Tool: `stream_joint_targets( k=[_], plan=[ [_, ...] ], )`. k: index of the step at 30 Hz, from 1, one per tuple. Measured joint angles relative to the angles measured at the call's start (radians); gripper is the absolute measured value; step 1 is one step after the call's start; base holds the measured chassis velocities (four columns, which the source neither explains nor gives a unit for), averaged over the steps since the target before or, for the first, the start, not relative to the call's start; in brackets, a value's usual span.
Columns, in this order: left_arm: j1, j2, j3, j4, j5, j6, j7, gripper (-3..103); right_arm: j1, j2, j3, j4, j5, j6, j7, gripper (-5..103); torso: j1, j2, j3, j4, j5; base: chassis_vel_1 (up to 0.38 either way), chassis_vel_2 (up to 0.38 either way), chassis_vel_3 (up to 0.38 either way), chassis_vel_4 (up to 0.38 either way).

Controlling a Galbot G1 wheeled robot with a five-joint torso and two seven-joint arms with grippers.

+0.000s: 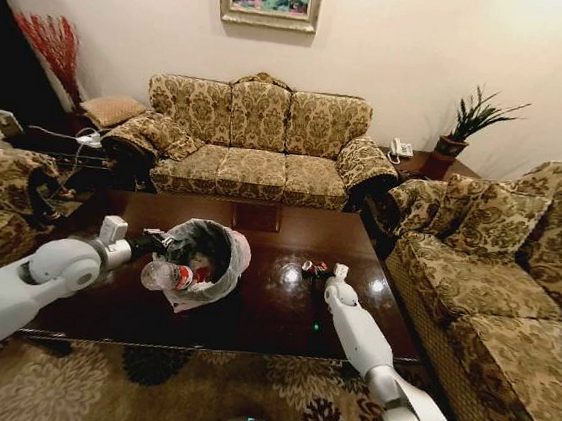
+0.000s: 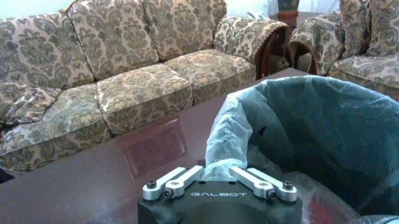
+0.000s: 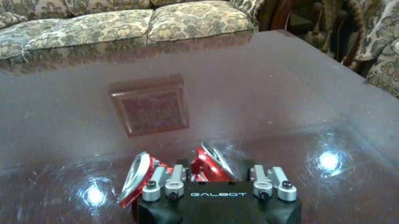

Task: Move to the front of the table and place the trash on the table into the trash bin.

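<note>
The robot stands at the near edge of the table, a low, glossy dark brown piece with a square inlay set into its top. The trash bin sits on the table's left part, its thin grey-white liner bag puffed up over the rim. The left gripper reaches in from the left and is pinched closed on the left edge of that liner; from the left wrist a fold of the plastic rises straight from between the fingers. A clear bottle with a red label lies tilted at the bin's near rim, resting against the liner, and something whitish with a bit of red shows down inside the bag, though what it is cannot be made out. Over on the right part of the table the right gripper is down at the surface by a crushed red can. From the right wrist the can, red with silvery rims, lies crumpled on the wood right at the fingers, one end rising between them and the other off to one side; whether the fingers have actually closed on it cannot be told. Around the table stand floral sofas, one straight across and one along each side, and a patterned rug lies under the near edge.
</note>
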Motion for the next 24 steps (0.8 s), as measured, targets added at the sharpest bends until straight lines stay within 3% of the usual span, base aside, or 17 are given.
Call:
stream_joint_targets(
  k=[1, 7, 11, 20, 24],
  plan=[
    [0.0, -0.001, 0.0, 0.0, -0.001, 0.0, 0.0, 2, 0.0, -0.001, 0.0, 0.0, -0.003, 0.0, -0.003, 44, 0.0, 0.0, 0.0, 0.0, 0.0, 0.0, 0.0, 0.0, 0.0],
    [-0.002, 0.0, -0.003, 0.001, -0.002, -0.001, 0.0, 2, -0.001, -0.006, 0.001, 0.0, -0.004, 0.0, -0.009, 16, 0.0, 0.0, 0.0, -0.0002, -0.0002, 0.0, 0.0, 0.0, 0.0],
    [-0.003, 0.001, -0.003, 0.001, -0.003, -0.001, 0.0, 2, -0.001, -0.008, 0.003, 0.001, -0.003, 0.001, -0.008, 9, 0.0, 0.0, 0.0, -0.0002, -0.0007, 0.0, 0.0, 0.0, 0.0],
    [-0.005, -0.01, -0.007, 0.007, -0.002, -0.002, 0.001, 2, -0.025, -0.024, 0.007, 0.03, -0.047, 0.023, -0.016, 9, 0.0, 0.0, 0.0, 0.0002, 0.0001, 0.0, 0.0, 0.0, 0.0],
    [-0.006, -0.01, -0.007, 0.013, 0.0, -0.003, 0.002, 2, -0.064, -0.055, 0.011, 0.164, -0.074, 0.077, -0.032, 9, 0.0, 0.0, 0.0, -0.0005, 0.0001, 0.0, 0.0, 0.0, 0.0]
  ],
)
